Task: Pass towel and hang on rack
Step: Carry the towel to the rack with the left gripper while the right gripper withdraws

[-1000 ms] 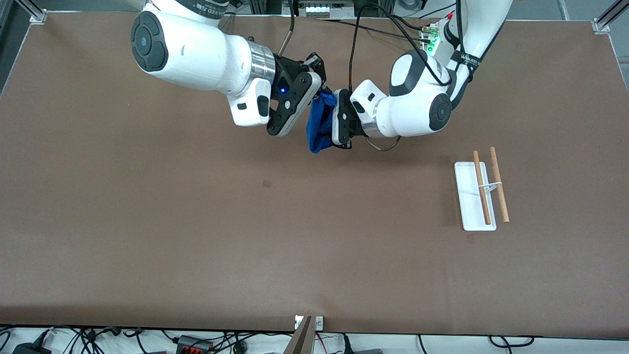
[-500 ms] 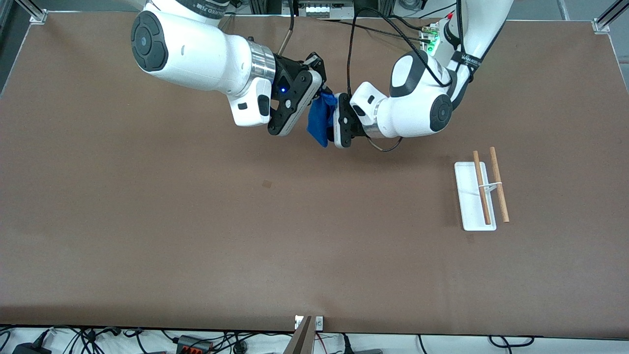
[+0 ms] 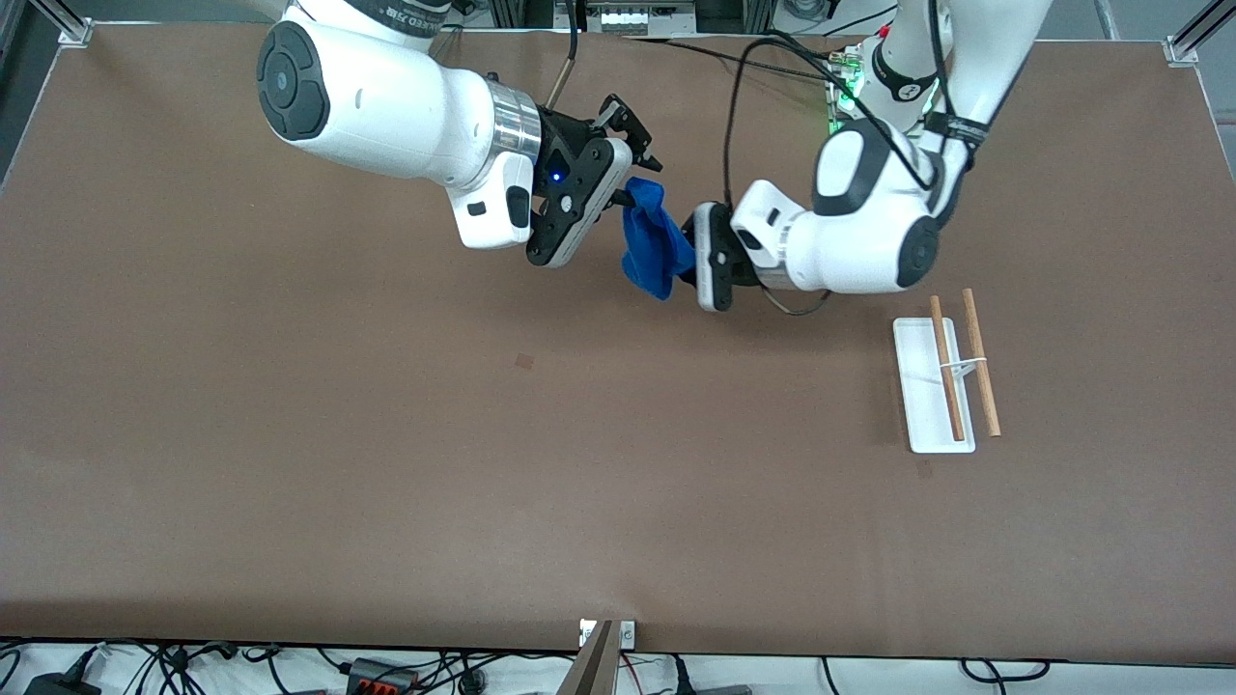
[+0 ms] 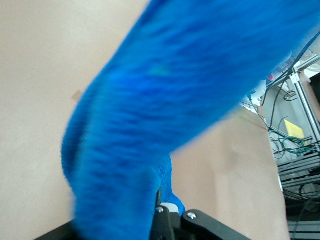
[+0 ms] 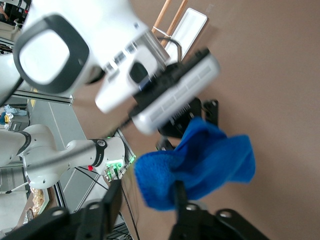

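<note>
The blue towel (image 3: 649, 239) hangs in the air over the table's middle, toward the robots' bases. My left gripper (image 3: 688, 253) is shut on it; the cloth fills the left wrist view (image 4: 175, 90) and hides most of the gripper (image 4: 150, 212). My right gripper (image 3: 639, 179) is open beside the towel's upper corner. In the right wrist view its gripper (image 5: 146, 192) stands spread, and the towel (image 5: 200, 160) overlaps one finger (image 5: 179, 192). The rack (image 3: 951, 372) stands toward the left arm's end, with two wooden rods over a white base (image 3: 922, 405).
The rack also shows in the right wrist view (image 5: 180, 22), past the left arm's hand. A small dark mark (image 3: 523, 361) lies on the brown table. Cables and a lit box (image 3: 845, 82) sit at the table edge by the left arm's base.
My right gripper has opened and let go of the towel. My left gripper has carried the towel away from it, toward the rack's end of the table.
</note>
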You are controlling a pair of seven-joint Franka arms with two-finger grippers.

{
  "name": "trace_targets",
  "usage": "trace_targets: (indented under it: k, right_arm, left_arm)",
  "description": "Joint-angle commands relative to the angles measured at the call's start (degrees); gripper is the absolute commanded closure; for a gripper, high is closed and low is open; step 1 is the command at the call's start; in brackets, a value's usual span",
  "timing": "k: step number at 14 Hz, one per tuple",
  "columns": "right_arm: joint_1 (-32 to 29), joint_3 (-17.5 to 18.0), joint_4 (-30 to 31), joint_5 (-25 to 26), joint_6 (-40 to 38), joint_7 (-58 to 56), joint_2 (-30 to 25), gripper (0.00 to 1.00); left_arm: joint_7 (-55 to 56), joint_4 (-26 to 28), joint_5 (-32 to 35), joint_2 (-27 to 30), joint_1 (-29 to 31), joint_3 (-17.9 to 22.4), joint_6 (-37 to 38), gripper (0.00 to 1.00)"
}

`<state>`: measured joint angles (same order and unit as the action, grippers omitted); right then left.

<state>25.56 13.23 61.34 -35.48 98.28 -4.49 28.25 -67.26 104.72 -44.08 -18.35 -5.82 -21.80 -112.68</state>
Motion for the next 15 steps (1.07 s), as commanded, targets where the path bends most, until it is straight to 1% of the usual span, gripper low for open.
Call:
trace_targets:
  k: [1, 4, 5, 7, 9, 12, 14, 15]
  right_arm:
    - [0.0, -0.1, -0.7, -0.1, 1.2, -0.1, 0.2, 0.0]
    - [0.2, 0.0, -0.7, -0.1, 3.5, 0.0, 0.1, 0.0]
    - [0.2, 0.0, -0.7, -0.2, 4.4, 0.1, 0.1, 0.0]
    - [0.3, 0.0, -0.7, -0.2, 6.4, 0.6, 0.1, 0.0]
    - [0.6, 0.0, -0.5, 0.1, 7.6, 0.8, 0.1, 0.0]
    - [0.5, 0.0, -0.3, 4.3, 7.5, 0.7, 0.1, 0.0]
    - [-0.6, -0.4, 1.1, 8.6, 7.2, 0.7, 0.2, 0.0]
    - [-1.7, -1.3, 1.3, 10.3, 7.0, 0.7, 0.4, 0.0]
  left_arm:
    - [2.0, -0.9, 6.3, 4.4, 4.5, -0.1, 6.2, 0.99]
    - [8.3, -1.4, 14.3, 8.9, 7.3, 0.0, 13.0, 0.99]
    - [12.9, -1.4, 16.8, 10.8, 8.4, -0.1, 16.0, 0.99]
    - [20.9, -2.8, 21.0, 11.2, 10.1, 0.1, 20.7, 0.99]
    - [23.5, -6.0, 25.9, 9.8, 12.4, 0.0, 23.6, 0.99]
    - [32.7, -9.4, 36.0, 9.2, 13.4, 0.0, 29.5, 1.0]
    - [39.5, -10.8, 37.6, 7.5, 15.2, 0.4, 34.2, 1.0]
    - [42.3, -11.4, 37.7, 6.8, 16.4, 0.5, 35.2, 1.0]
